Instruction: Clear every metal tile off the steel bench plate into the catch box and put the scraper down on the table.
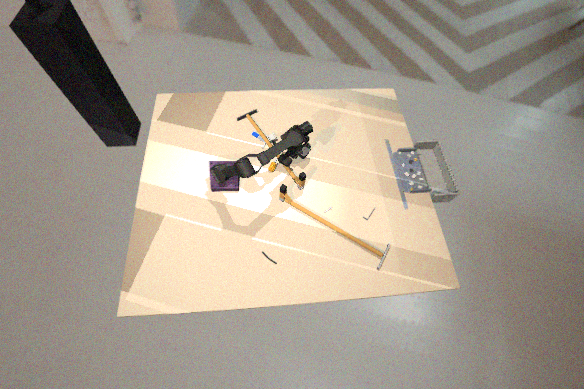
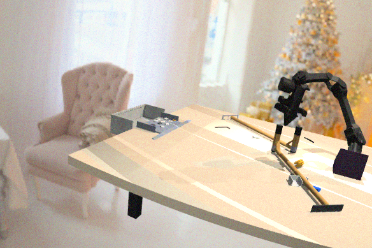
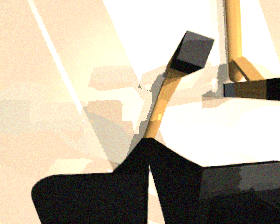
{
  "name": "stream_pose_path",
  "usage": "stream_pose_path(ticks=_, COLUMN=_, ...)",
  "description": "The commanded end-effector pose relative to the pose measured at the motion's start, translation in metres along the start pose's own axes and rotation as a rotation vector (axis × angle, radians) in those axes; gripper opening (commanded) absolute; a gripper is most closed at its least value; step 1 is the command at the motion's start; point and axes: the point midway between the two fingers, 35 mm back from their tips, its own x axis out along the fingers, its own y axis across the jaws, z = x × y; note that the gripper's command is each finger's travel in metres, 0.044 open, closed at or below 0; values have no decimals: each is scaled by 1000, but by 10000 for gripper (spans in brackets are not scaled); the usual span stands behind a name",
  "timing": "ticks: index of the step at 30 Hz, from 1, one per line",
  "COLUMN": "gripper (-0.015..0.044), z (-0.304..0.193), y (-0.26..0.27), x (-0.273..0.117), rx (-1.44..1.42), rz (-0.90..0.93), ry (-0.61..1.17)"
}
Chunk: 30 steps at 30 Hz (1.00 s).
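Note:
Small metal tiles (image 1: 412, 171) (image 2: 163, 122), mostly whitish, lie scattered on the blue-grey bench plate (image 2: 169, 127). The grey catch box (image 2: 121, 124) (image 1: 448, 169) adjoins its far end. One long wooden-handled tool (image 1: 330, 224) (image 2: 255, 130) (image 3: 234, 35) lies on the table with a thin, frame-like metal head. A second tool (image 1: 257, 129) (image 2: 299, 174) (image 3: 161, 111) has a solid dark blade. Both have upright black-topped grips. My gripper (image 3: 149, 140) (image 2: 288, 124) is shut and empty, above the table, near the second tool's grip end. Its tips are hidden in the top view.
A yellow piece (image 1: 272, 166) (image 2: 299, 162), a blue piece (image 1: 255, 135) (image 2: 316, 189) and a grey bracket (image 2: 295, 180) lie near the dark-bladed tool. An L-shaped key (image 1: 368, 216) (image 2: 222, 127) and a dark curved strip (image 1: 269, 257) (image 2: 309, 139) lie elsewhere on the table.

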Motion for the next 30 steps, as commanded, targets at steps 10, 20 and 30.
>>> stream_pose_path(ticks=10, gripper=0, z=32, y=-45, x=-12, rx=169, rz=-67, ry=56)
stream_pose_path(ticks=20, gripper=0, z=53, y=-84, x=-20, rx=297, rz=-131, ry=95)
stream_pose_path(ticks=30, gripper=0, z=57, y=-93, x=-17, rx=323, rz=-145, ry=103)
